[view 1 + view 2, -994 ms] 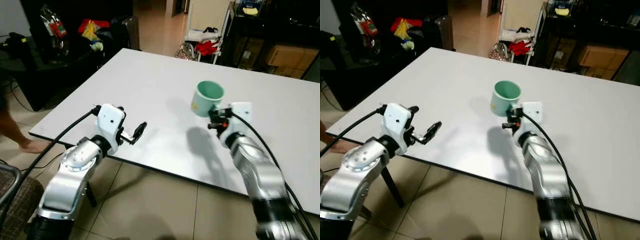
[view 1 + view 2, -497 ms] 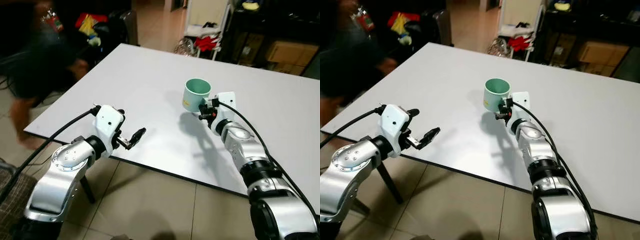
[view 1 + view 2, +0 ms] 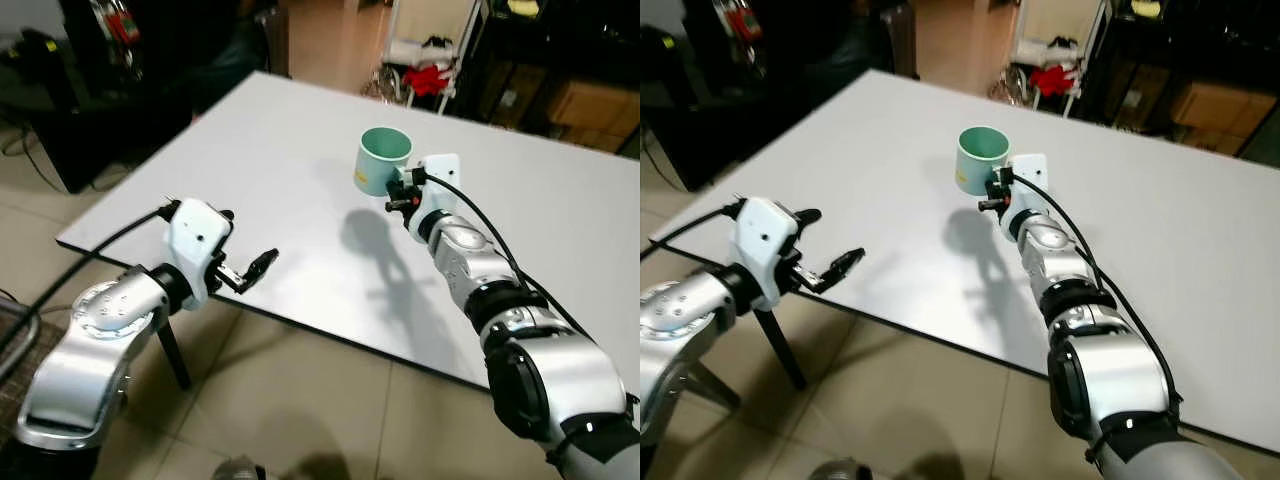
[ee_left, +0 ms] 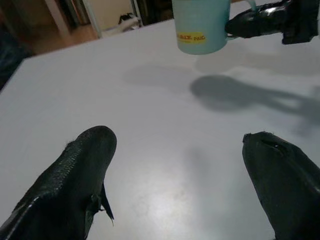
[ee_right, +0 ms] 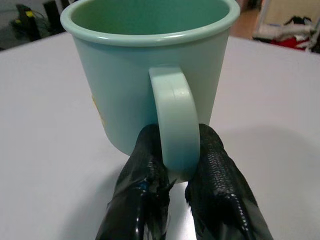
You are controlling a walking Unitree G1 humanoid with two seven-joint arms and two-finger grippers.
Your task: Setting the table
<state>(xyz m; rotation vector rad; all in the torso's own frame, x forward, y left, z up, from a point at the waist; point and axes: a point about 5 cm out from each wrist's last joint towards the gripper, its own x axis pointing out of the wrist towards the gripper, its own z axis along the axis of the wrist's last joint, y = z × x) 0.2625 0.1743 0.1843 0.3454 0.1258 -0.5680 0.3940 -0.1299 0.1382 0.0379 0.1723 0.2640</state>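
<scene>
Pinching the handle of a mint-green mug point(image 3: 383, 160), the right claw point(image 5: 176, 165) has its two black fingers point(image 5: 145, 170) closed tight on either side of the loop. The mug sits upright, upper centre of the left eye view, above the white bench point(image 3: 300, 180) with its shadow falling on the surface below it. Lower left of the frame, the left claw point(image 3: 255, 268) hovers at the bench's near edge, fingers spread wide apart and holding nothing.
</scene>
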